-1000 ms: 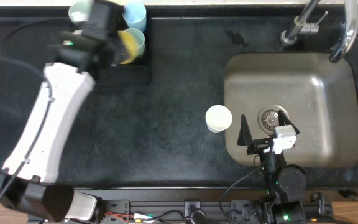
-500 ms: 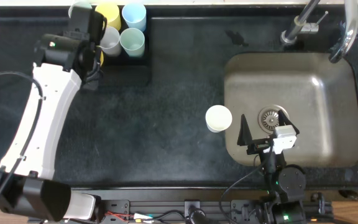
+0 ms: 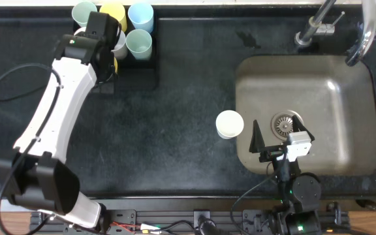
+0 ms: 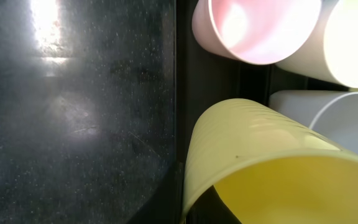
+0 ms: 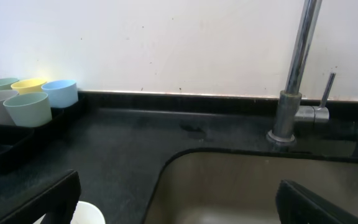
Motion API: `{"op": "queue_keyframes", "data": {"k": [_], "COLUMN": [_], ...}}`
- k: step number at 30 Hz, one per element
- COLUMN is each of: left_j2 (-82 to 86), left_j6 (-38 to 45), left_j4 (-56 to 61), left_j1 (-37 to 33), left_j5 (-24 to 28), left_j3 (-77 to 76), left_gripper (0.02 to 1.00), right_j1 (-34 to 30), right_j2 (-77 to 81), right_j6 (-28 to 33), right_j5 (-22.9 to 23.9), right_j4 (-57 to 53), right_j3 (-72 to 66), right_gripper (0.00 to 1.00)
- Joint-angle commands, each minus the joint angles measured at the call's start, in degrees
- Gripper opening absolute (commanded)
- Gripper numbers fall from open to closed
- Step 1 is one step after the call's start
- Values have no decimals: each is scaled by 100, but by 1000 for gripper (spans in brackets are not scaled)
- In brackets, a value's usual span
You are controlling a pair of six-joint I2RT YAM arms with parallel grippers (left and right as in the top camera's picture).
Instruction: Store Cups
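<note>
The left claw (image 3: pixel 108 61) grasps a pale yellow plastic cup (image 4: pixel 260 168), tilted over the black rack's (image 3: pixel 136 77) edge. A white cup (image 3: pixel 229 124) stands upright on the dark bench (image 3: pixel 175 130), nearest the released right claw (image 3: pixel 281 134).

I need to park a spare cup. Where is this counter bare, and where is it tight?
Bare: the counter stretch between the black tray and the sink, save the white cup by the sink. Tight: the tray, where the left end effector holds a yellow cup among stored cups, and the sink's near corner under the open right end effector.
</note>
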State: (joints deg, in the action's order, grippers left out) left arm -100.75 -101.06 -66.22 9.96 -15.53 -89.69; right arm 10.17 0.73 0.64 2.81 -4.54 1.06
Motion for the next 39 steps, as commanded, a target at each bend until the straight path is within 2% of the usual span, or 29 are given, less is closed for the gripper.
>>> {"op": "queue_keyframes", "data": {"k": [1, 19, 39], "left_j2": [-245, -1003, -1333], "left_j6": [-122, 225, 374], "left_j4": [61, 684, 831], "left_j1": [-101, -358, -433], "left_j5": [157, 612, 632], "left_j3": [22, 22, 22], "left_gripper": [34, 36, 47], "right_j1": [31, 31, 31], "right_j2": [-48, -48, -48], "right_j6": [22, 22, 20], "right_j5": [-24, -24, -24], "right_j4": [26, 24, 26], "right_j3": [-79, -79, -79], "right_gripper": [996, 996, 996]}}
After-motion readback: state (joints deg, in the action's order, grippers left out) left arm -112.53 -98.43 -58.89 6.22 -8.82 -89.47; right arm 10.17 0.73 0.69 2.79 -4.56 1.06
